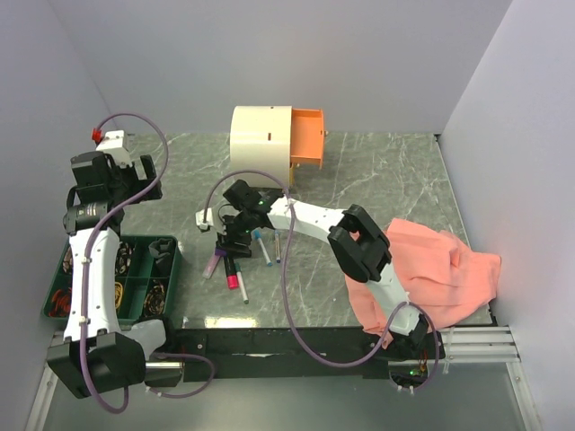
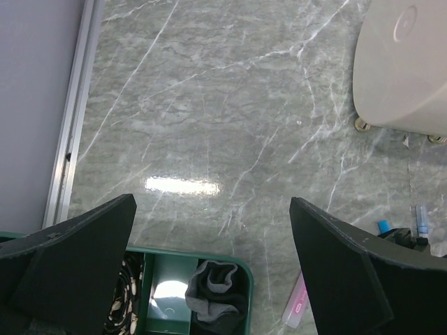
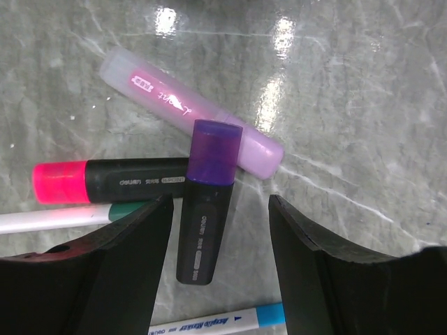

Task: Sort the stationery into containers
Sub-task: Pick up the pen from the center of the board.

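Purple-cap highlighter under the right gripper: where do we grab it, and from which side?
Grip the purple-cap highlighter on its black barrel, lower half, coming straight down with the right gripper across its narrow width. It lies flat, lengthwise between the open jaws. Its cap overlaps the lilac marker, and the pink-cap highlighter crowds the upper barrel, so the tail end looks freest.

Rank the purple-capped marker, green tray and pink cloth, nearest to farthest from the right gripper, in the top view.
1. The purple-capped marker, between the right gripper's fingers.
2. The green tray, on its left.
3. The pink cloth, far on its right.
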`<action>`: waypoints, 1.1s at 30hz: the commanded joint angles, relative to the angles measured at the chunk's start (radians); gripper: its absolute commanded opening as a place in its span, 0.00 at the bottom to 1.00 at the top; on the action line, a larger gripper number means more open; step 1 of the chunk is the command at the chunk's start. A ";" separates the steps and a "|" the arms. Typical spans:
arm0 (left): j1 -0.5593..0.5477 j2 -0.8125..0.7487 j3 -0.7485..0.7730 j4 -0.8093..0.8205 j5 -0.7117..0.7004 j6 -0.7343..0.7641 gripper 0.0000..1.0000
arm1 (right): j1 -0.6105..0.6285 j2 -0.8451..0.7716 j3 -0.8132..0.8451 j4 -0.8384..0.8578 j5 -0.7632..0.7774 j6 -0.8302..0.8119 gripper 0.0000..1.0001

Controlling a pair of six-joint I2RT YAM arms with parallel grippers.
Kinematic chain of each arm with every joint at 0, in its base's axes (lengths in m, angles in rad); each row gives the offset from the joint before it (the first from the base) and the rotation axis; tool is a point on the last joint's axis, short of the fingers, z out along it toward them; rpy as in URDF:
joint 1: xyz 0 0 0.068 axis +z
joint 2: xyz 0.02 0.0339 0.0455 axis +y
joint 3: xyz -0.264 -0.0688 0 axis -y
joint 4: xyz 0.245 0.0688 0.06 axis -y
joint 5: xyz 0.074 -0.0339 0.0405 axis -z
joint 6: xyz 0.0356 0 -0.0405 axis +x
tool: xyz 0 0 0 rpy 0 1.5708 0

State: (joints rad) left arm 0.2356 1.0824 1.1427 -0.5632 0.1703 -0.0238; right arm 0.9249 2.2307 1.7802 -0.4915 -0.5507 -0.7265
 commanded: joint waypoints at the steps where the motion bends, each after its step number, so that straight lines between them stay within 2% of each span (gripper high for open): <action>1: 0.016 -0.001 0.011 0.009 0.005 -0.019 0.99 | -0.004 0.047 0.117 -0.057 -0.006 0.019 0.64; 6: 0.022 0.004 0.005 0.017 0.011 -0.027 0.99 | -0.001 0.095 0.191 -0.136 -0.008 0.015 0.59; 10: 0.027 0.002 -0.003 0.023 0.012 -0.028 1.00 | 0.003 0.095 0.167 -0.154 0.005 0.004 0.58; 13: 0.025 -0.002 -0.006 0.022 0.012 -0.025 0.99 | 0.006 0.087 0.147 -0.151 0.003 0.002 0.52; 21: 0.025 -0.012 -0.020 0.020 0.018 -0.031 0.99 | 0.009 0.124 0.193 -0.167 0.018 0.044 0.50; 24: 0.018 -0.015 -0.020 0.019 0.018 -0.031 0.99 | 0.011 0.141 0.203 -0.170 0.040 0.062 0.53; 28: 0.008 -0.018 -0.018 0.017 0.011 -0.027 0.99 | 0.011 0.130 0.205 -0.177 0.026 0.081 0.34; 33: -0.004 -0.018 -0.020 0.025 0.034 -0.024 0.99 | 0.009 -0.012 0.108 -0.144 0.035 0.085 0.25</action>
State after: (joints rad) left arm 0.2405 1.0840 1.1275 -0.5625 0.1719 -0.0456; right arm 0.9272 2.3562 1.9354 -0.6479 -0.5186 -0.6571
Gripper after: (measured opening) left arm 0.995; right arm 0.394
